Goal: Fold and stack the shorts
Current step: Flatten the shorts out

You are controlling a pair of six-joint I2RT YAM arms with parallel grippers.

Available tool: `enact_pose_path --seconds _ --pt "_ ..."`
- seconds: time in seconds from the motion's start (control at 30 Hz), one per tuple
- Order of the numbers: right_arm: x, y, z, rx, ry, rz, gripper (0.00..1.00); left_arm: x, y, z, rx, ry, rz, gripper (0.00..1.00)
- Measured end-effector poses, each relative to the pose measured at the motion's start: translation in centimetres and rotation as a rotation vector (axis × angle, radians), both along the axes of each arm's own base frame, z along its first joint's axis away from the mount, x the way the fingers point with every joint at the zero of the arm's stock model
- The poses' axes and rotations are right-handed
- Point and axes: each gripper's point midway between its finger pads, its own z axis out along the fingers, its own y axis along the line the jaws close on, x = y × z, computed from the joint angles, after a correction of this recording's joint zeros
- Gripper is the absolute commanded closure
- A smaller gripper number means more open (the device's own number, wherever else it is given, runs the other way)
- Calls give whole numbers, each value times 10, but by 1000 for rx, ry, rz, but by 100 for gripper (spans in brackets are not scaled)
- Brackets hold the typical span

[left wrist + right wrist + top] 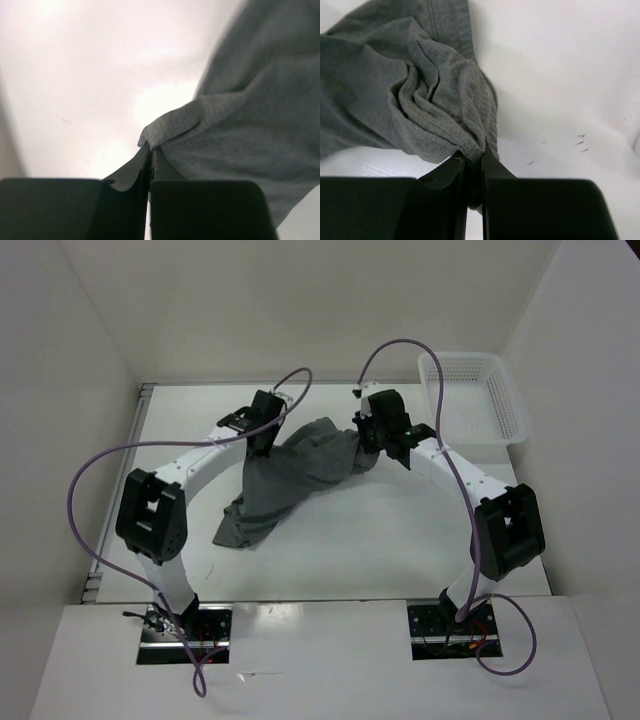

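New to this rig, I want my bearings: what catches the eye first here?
Grey shorts sprawl crumpled on the table, held at both ends: the left gripper is shut on one edge, the right gripper pinches a bunched fold at the other. A white mesh basket sits at the far right corner.

The flat white table (pixel 400 540) carries two items. The medium-grey soft fabric shorts (pixel 290 475) lie crumpled near its centre, one leg trailing toward the near left. The white plastic mesh basket (pixel 436 410) occupies the far right corner.
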Motion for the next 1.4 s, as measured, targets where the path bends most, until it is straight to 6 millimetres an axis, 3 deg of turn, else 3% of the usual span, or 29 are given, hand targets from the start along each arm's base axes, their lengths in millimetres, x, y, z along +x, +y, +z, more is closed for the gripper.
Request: enact_pose_path --seconds 0.13,0.23,0.33,0.53,0.67,0.77,0.83,0.93,1.07,1.2,1.3,1.4 --pt "12 0 22 2 -56 -17 100 20 -20 88 60 -399 81 100" --pt "24 1 43 9 -109 -38 100 21 -28 131 53 -562 146 100" --pt "33 1 61 14 -155 -54 100 19 -28 144 65 -622 190 100" --pt "42 -4 85 0 -218 -76 100 18 -20 149 97 -645 237 100" --pt "49 -8 112 -24 -279 -88 100 19 -16 156 97 -646 245 100" --pt "51 -15 140 -46 -341 -98 100 26 -11 183 61 -655 244 100" --pt "46 -22 161 -59 -384 -104 100 33 -1 216 13 -677 250 100" --pt "30 -34 194 -63 -443 -116 100 35 18 258 -56 -731 268 100" --pt "-1 -52 244 -38 -535 -131 100 7 31 272 -86 -692 217 100" --pt "-48 -74 293 -4 -632 -132 100 -30 34 296 -148 -694 151 100" --pt "-91 -84 331 52 -704 -89 100 -66 41 338 -236 -769 109 100" --pt "-135 -86 370 136 -773 -4 100 -105 50 396 -348 -904 71 100"
